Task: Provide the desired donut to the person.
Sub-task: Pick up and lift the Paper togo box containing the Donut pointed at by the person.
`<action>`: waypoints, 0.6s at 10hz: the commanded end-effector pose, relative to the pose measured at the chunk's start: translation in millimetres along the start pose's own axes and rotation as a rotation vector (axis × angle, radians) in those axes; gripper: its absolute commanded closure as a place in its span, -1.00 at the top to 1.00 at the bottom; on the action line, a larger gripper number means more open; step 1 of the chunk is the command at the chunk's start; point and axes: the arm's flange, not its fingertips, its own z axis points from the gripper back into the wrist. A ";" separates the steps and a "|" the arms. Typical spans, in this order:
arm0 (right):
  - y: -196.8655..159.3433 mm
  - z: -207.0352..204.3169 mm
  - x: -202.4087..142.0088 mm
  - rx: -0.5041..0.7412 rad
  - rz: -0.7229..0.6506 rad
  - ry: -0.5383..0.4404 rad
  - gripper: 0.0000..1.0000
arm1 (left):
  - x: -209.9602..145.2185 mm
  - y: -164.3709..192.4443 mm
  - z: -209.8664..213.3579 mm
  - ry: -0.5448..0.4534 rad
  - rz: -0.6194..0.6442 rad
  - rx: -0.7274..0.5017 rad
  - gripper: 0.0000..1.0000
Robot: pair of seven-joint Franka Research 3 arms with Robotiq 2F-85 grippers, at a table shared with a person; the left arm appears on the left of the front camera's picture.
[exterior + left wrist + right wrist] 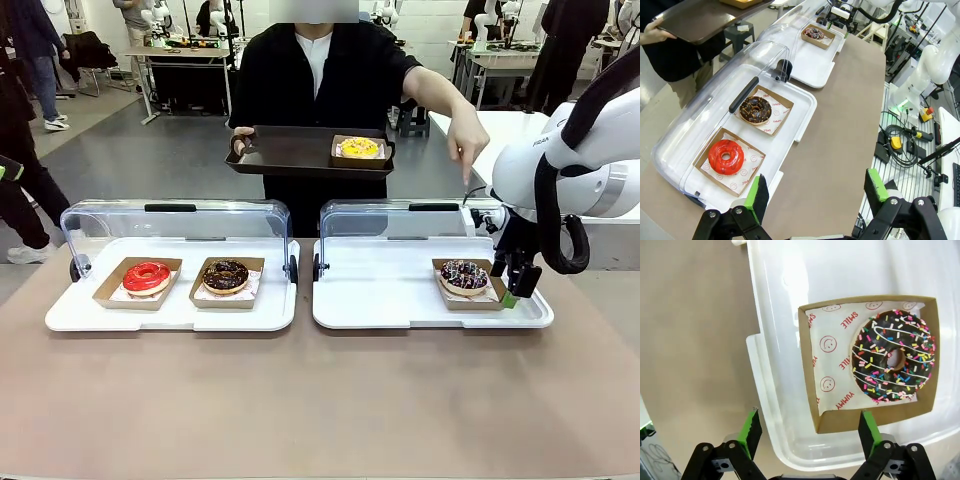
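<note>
Left gripper (817, 187): fingers spread wide, nothing between them, hanging over the left end of the surface (320, 400), just beside the left tray (60, 318).

Right gripper (518, 283): fingers spread wide, empty, low over the right end of the right tray (380, 300). In the right wrist view its pads straddle the tray rim, just short of the cardboard box (815, 405).

Sprinkled donut (464, 274): lies in that box at the right end of the right tray, untouched.

Left tray: red donut (147, 276) and chocolate donut (225, 274), each in its own box, side by side.

Clear lids (175, 215): folded back along the far edges of both trays.

Far edge: the person (320, 70) holds a dark tray (290, 150) carrying a yellow donut (359, 147) with one hand. The other hand (465, 135) points down, above the far right corner of the right tray.
</note>
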 end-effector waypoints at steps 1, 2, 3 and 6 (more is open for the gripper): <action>-0.5 -6.1 -0.8 0.003 0.019 0.014 1.00 | 2.9 -1.5 0.5 -0.014 0.014 -0.006 1.00; -1.9 -8.4 -0.7 -0.003 0.027 0.016 1.00 | 2.9 -1.5 0.5 -0.014 0.014 -0.006 1.00; -3.8 -9.6 -1.2 -0.008 0.027 0.013 1.00 | 2.9 -1.5 0.5 -0.014 0.014 -0.006 1.00; -11.0 -15.5 -6.4 -0.010 0.004 0.027 1.00 | 2.9 -1.5 0.5 -0.014 0.014 -0.006 1.00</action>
